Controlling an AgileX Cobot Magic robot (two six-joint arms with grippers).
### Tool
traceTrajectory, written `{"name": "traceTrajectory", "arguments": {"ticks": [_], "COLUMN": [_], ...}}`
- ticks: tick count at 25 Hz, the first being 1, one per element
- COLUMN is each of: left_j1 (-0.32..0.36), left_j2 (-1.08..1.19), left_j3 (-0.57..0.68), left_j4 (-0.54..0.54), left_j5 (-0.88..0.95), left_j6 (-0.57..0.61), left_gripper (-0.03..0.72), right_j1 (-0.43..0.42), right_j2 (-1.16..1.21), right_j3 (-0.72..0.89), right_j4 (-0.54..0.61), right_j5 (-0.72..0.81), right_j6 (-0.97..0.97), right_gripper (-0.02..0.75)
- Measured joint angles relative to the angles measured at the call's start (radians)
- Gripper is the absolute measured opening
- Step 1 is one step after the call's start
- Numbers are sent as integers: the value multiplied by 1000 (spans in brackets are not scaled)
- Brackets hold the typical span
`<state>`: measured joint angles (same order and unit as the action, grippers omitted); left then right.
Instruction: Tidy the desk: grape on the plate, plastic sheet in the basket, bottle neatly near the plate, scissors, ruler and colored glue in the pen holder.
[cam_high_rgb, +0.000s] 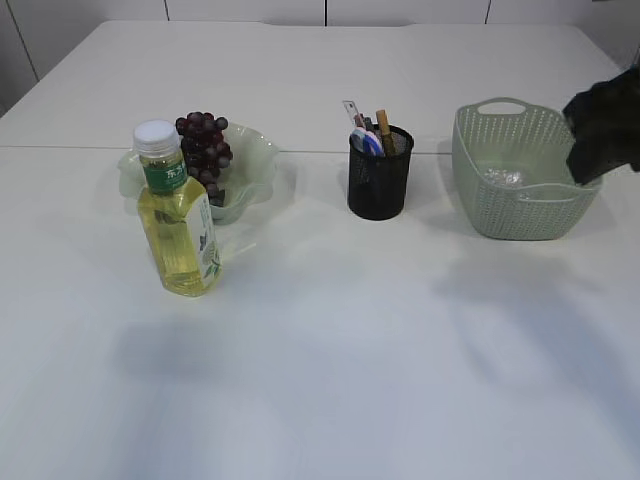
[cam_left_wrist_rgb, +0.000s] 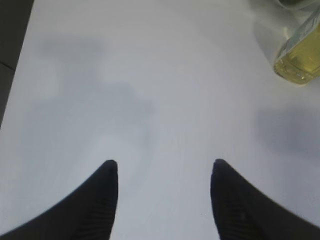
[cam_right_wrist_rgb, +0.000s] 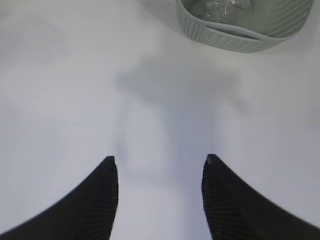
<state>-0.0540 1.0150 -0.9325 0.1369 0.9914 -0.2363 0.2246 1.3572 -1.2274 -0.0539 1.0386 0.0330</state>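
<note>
while both arms hang back from the work area, the white table (cam_high_rgb: 330, 340) carries everything in a loose row across its far half; the grape (cam_high_rgb: 205, 150), a dark purple bunch, lies on the plate (cam_high_rgb: 255, 150), a pale translucent dish with a wavy rim at the left; the bottle (cam_high_rgb: 178, 215) stands upright just in front of that plate, white cap on top, green label, yellow liquid inside, and its base also shows at the upper right corner of the left wrist view; the pen holder (cam_high_rgb: 380, 178), a black mesh cup, stands near the middle, well apart from the plate, with several things sticking up out of it, among them what looks like a pale ruler end, a brownish stick and something blue and white, though which is scissors or glue i cannot tell; the basket (cam_high_rgb: 520, 190), pale green with slotted walls and a handle cutout, sits at the right, and a crumpled clear plastic sheet (cam_high_rgb: 503, 177) lies on its floor; the left gripper (cam_left_wrist_rgb: 165, 172) hovers over bare table with its two black fingers spread apart and nothing between them; the right gripper (cam_right_wrist_rgb: 159, 167) likewise stands open and empty above bare table, the basket just beyond it at the top of its view; a dark part of the right arm (cam_high_rgb: 605, 130) shows beside the basket's right edge in the exterior view.
</note>
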Motion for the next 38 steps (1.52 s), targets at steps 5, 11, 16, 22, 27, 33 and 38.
{"name": "traceTrajectory", "arguments": {"ticks": [5, 11, 16, 22, 27, 33, 38], "left_j1": [0, 0, 0, 0, 0, 0, 0], "left_j2": [-139, -342, -518, -680, -769, -913, -1004], "left_j3": [0, 0, 0, 0, 41, 100, 148], "left_j4": [8, 27, 26, 42, 43, 43, 30], "left_j5": [77, 167, 226, 275, 277, 279, 288], "left_j6": [-6, -11, -15, -17, -17, -17, -17], "left_gripper": [432, 432, 432, 432, 432, 432, 432], "right_j1": [0, 0, 0, 0, 0, 0, 0], "right_j2": [-135, -292, -471, -711, -900, -1092, -1226], "right_j3": [40, 81, 158, 240, 256, 256, 256], "right_j4": [-1, -1, -1, -1, -2, -10, -22], "right_j5": [0, 64, 92, 177, 226, 233, 238], "right_j6": [0, 19, 58, 73, 73, 73, 73], "right_gripper": [430, 430, 430, 430, 430, 430, 430]}}
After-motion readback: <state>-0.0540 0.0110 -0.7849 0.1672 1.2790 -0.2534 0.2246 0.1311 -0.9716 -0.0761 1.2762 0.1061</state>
